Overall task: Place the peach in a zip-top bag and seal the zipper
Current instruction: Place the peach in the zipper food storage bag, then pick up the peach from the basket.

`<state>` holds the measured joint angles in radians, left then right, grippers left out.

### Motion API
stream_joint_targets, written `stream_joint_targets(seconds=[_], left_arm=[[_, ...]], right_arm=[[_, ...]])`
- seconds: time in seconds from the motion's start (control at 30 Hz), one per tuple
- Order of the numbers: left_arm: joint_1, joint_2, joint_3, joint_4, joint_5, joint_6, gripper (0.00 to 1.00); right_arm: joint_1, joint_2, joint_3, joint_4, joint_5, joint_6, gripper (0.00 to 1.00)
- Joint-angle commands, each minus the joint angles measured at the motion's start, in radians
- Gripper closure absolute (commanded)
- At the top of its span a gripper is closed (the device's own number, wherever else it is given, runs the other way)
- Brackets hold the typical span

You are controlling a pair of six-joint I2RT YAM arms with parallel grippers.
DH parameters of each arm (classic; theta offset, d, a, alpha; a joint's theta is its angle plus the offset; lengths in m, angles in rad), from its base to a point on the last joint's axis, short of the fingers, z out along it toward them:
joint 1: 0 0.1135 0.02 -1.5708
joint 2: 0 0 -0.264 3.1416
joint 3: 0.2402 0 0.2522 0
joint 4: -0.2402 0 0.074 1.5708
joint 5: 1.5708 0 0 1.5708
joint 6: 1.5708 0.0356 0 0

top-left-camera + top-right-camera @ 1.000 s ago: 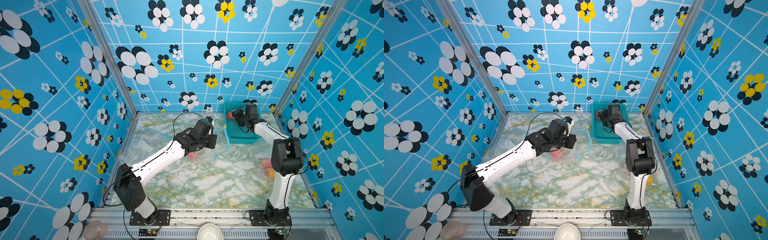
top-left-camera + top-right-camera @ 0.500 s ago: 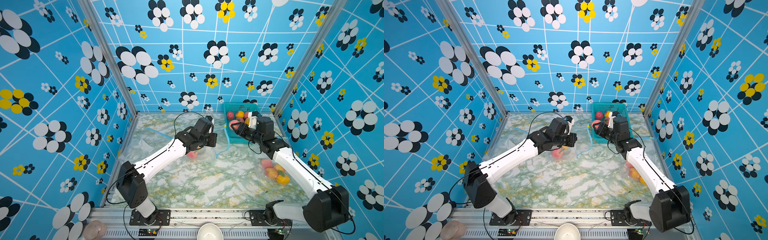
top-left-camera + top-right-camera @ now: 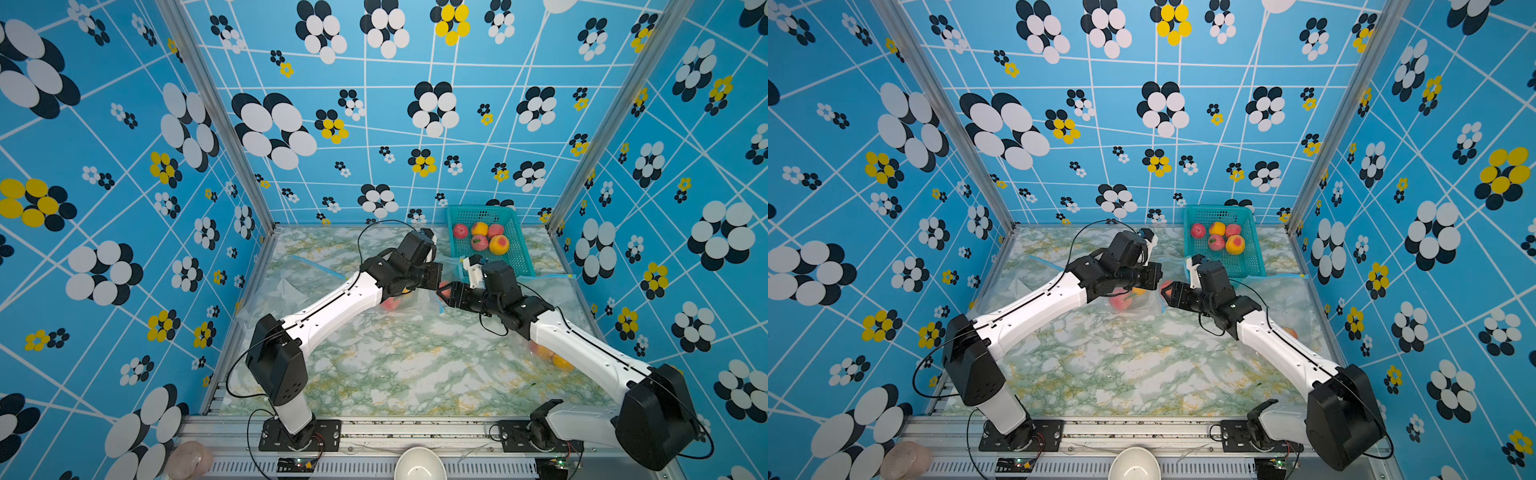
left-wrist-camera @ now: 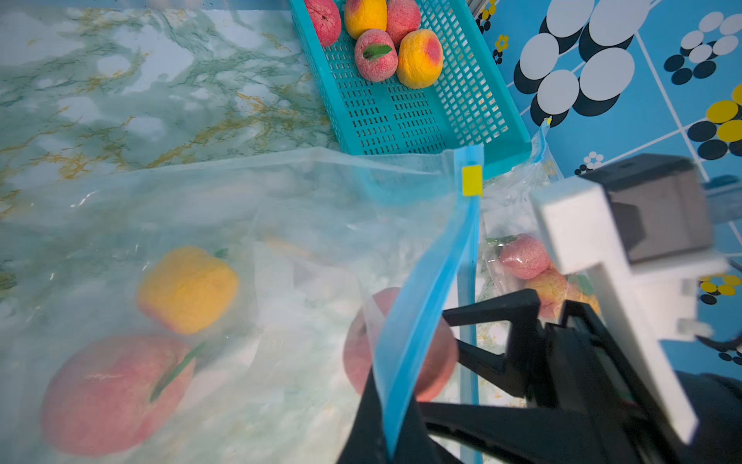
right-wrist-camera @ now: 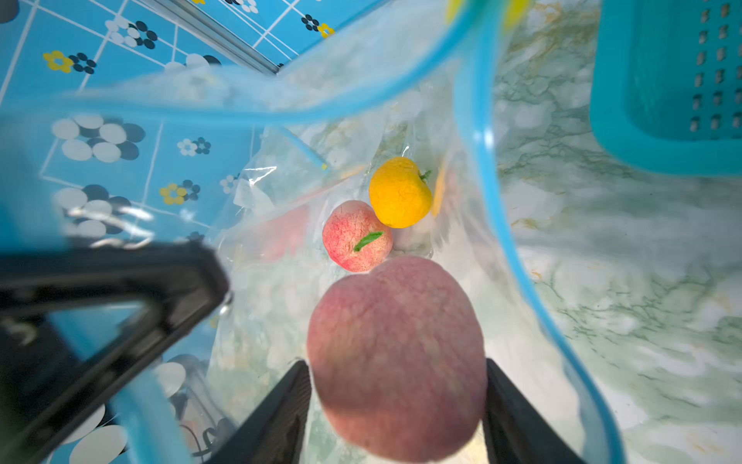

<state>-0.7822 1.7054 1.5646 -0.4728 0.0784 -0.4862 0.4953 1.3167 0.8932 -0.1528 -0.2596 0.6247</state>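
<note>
Between the black fingers [image 5: 281, 413] of the right gripper [image 5: 396, 364], a big, fuzzy pink peach [image 5: 397, 345] is hanging in the mouth of a clear plastic zip-top bag [image 4: 241, 209].
Both fingers are easing off the peach's flanks, standing about its own width apart, while the left gripper [image 4: 387, 428] is pinching the bag's blue zipper strip [image 4: 425, 297] tight and lifting it to hold the mouth agape. The peach is sitting inside the rim, so a release now is probably risking a roll back onto the green-veined marble tabletop [image 3: 395, 365]. If that thin strip is slipping from the pinch, the mouth is collapsing onto the fingers; fruit lying across the zip line is then blocking the yellow slider [image 4: 472, 180].
</note>
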Motion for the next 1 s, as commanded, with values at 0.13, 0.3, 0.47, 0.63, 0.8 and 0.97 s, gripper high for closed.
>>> stream_joint_targets(seconds=[0.13, 0.3, 0.47, 0.63, 0.8, 0.97], left_arm=[[-0.005, -0.048, -0.013, -0.028, -0.048, 0.008, 1.00], [-0.004, -0.041, -0.014, -0.024, -0.048, 0.003, 1.00], [-0.006, -0.048, -0.024, -0.014, -0.048, 0.001, 1.00], [-0.006, -0.051, -0.044, -0.013, -0.042, -0.003, 1.00], [-0.008, -0.058, -0.054, -0.010, -0.034, 0.000, 1.00], [-0.009, -0.050, -0.058, -0.014, -0.024, 0.009, 1.00]], right_arm=[[-0.054, 0.003, 0.126, -0.116, 0.042, -0.067, 0.24], [-0.162, 0.000, 0.191, -0.127, -0.004, -0.063, 0.24], [-0.273, 0.086, 0.293, -0.133, 0.017, -0.084, 0.24], [-0.324, 0.292, 0.454, -0.174, 0.175, -0.108, 0.24], [-0.325, 0.550, 0.716, -0.318, 0.359, -0.218, 0.24], [-0.327, 0.789, 1.000, -0.461, 0.487, -0.364, 0.24]])
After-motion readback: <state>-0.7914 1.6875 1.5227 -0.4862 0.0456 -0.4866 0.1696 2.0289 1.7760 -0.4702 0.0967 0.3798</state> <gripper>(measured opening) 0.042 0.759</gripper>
